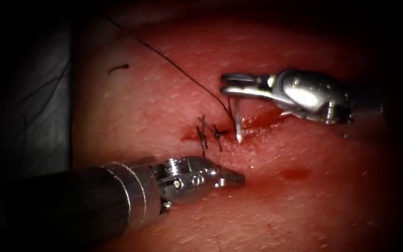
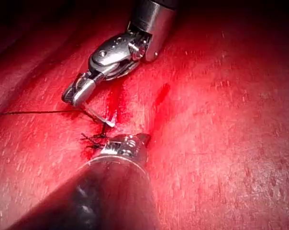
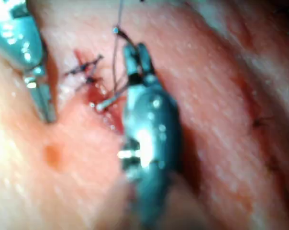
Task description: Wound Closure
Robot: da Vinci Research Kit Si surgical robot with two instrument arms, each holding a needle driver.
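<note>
- My right tool (image 1: 225, 85), a shiny steel needle driver coming in from the right of the endoscope view, has its two jaws clamped on the curved silver needle (image 1: 238, 122) near its upper end.
- The needle hangs down from those jaws, and its lower end meets the wet pink pork-belly tissue (image 1: 332, 205) at the horizontal cut (image 1: 257, 122), just right of the dark knotted stitches (image 1: 210, 133); I cannot tell how deep it sits.
- The thin black thread (image 1: 173, 63) runs from the needle up and left across the tissue.
- My left tool (image 1: 239, 178), steel-tipped on a dark shaft, lies below the stitches with its jaws together, holding nothing, its tip close over the tissue.
- Red fluid (image 1: 295, 173) pools in the cut and in a patch right of the left tool.
- A short cut end of dark thread (image 1: 118, 68) lies well apart, upper left.
</note>
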